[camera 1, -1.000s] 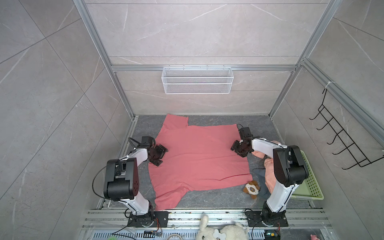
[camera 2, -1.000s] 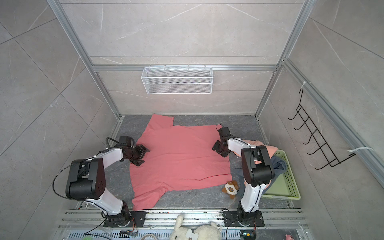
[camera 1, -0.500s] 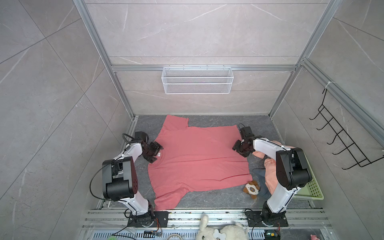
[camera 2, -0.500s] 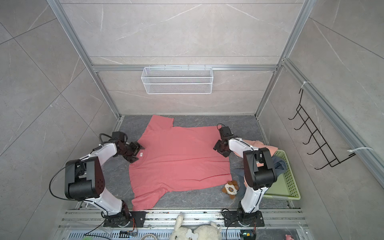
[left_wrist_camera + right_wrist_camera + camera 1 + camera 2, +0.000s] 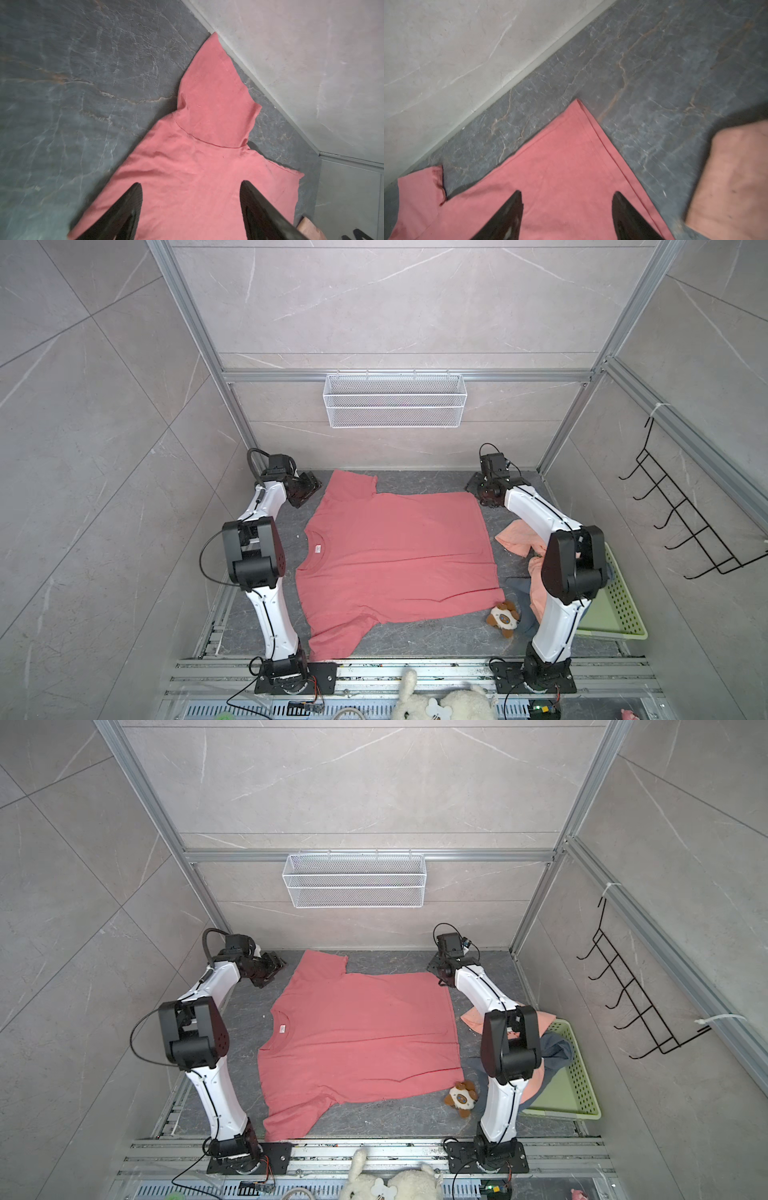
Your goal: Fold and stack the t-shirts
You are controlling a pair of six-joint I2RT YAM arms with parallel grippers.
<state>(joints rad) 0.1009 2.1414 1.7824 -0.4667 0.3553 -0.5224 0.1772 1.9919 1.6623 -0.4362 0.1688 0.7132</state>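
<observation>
The coral-red t-shirt (image 5: 395, 556) lies spread flat on the dark worktop (image 5: 415, 635), soft, light and floppy, so I would pinch it by a corner or hem, and the left gripper (image 5: 191, 184) and right gripper (image 5: 567, 192) hang near its far corners, jaws apart, holding nothing.

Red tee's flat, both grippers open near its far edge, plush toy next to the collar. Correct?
No: the plush toy lies by the hem of the red tee, at the end opposite the collar, per both top views. Left gripper and right gripper are open.
</observation>
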